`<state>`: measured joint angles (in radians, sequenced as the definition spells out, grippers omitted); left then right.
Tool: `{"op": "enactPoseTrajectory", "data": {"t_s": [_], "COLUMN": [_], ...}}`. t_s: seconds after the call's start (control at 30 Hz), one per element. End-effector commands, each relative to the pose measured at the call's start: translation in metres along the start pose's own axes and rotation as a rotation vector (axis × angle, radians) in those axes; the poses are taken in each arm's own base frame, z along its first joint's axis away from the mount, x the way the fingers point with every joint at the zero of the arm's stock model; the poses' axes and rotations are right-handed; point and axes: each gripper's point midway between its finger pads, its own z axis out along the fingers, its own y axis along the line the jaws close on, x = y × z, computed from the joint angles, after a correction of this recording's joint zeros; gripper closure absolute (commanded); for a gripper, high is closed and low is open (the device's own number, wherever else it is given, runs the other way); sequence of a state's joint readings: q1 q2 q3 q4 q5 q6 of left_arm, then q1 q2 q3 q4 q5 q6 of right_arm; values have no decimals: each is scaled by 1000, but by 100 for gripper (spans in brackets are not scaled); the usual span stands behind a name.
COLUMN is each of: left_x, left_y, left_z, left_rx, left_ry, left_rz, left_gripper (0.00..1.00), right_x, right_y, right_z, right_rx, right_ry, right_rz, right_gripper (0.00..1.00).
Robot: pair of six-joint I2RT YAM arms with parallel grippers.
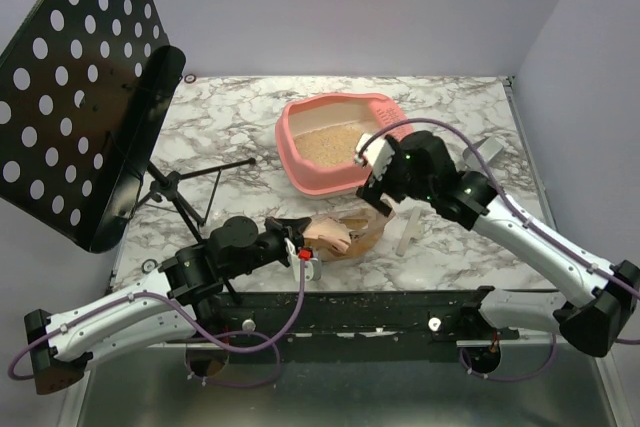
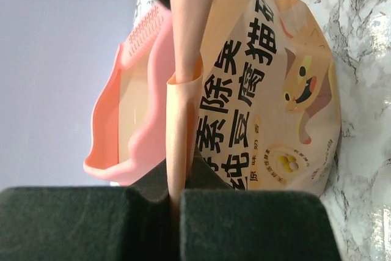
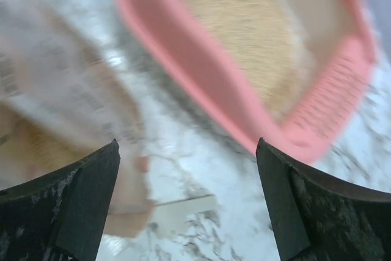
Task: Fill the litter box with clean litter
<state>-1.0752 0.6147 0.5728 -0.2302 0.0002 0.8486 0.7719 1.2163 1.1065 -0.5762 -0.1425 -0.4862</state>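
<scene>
Litter box [image 1: 318, 185] sits mid-table toward the far side. In the top view its long axis runs roughly 9 to 3 o'clock, with the grille end at the 3 o'clock side. Clean litter [image 1: 330, 145] lies as a tan layer on the floor. The paler walls stand bare well above it, so the fill looks partial. Right gripper [image 1: 372, 175] hangs just beside the box's near corner on the 4 o'clock side, and the box lies at about 11 o'clock from it. In its wrist view the fingers are spread wide with nothing between them, and the pink rim is ahead toward 1 o'clock. Litter bag [image 1: 345, 232] lies on its side at 6 o'clock of the box, just short of it and not touching. Left gripper [image 1: 303, 249] is at the bag's 9 o'clock edge, pinched tight on a fold of the bag material. From it the box lies at about 1 o'clock, beyond the bag. The right arm is nearer the box, but the left arm has the bag. Judgement: the coming move turns on carrying the bag's mouth toward 12 o'clock, over the near rim.
</scene>
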Motion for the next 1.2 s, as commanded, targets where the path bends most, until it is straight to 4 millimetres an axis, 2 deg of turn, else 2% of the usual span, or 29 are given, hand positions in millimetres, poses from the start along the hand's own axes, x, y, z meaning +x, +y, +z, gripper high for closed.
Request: {"op": "enactPoseTrajectory", "data": {"t_s": [0.0, 0.1, 0.2, 0.27, 0.33, 0.43, 0.53, 0.73, 0.87, 1.03, 1.17], "left_x": [-30, -32, -32, -34, -36, -36, -36, -36, -36, -38, -37], "left_y": [21, 17, 14, 12, 9, 6, 5, 7, 5, 6, 5], "left_z": [-2, 1, 4, 6, 9, 12, 15, 14, 13, 11, 11], "left_rx": [-61, -42, -29, -18, 0, 19, 28, 21, 28, 21, 20], "left_ry": [-119, -130, -136, -144, -150, -149, -148, -144, -150, -156, -157], "left_rz": [13, 6, 4, -3, -12, -18, -25, -27, -27, -25, -25], "left_gripper": [100, 100, 100, 100, 100, 100, 100, 100, 100, 100, 100], "right_x": [-19, -7, 9, 19, 15, 5, 1, 5, 21, 29, 30], "right_y": [-101, -142, -165, -170, -161, -137, -104, -36, -13, 20, 32], "right_z": [-52, -78, -81, -77, -69, -53, -36, -13, -2, 6, 4], "right_rx": [570, 784, 833, 799, 706, 524, 303, -56, -152, -321, -360], "right_ry": [-101, -99, -98, -116, -135, -139, -85, -35, 12, 55, 53], "right_rz": [221, 430, 569, 676, 661, 603, 581, 675, 711, 758, 757], "right_gripper": [0, 0, 0, 0, 0, 0, 0, 4, 10, 17, 18]}}
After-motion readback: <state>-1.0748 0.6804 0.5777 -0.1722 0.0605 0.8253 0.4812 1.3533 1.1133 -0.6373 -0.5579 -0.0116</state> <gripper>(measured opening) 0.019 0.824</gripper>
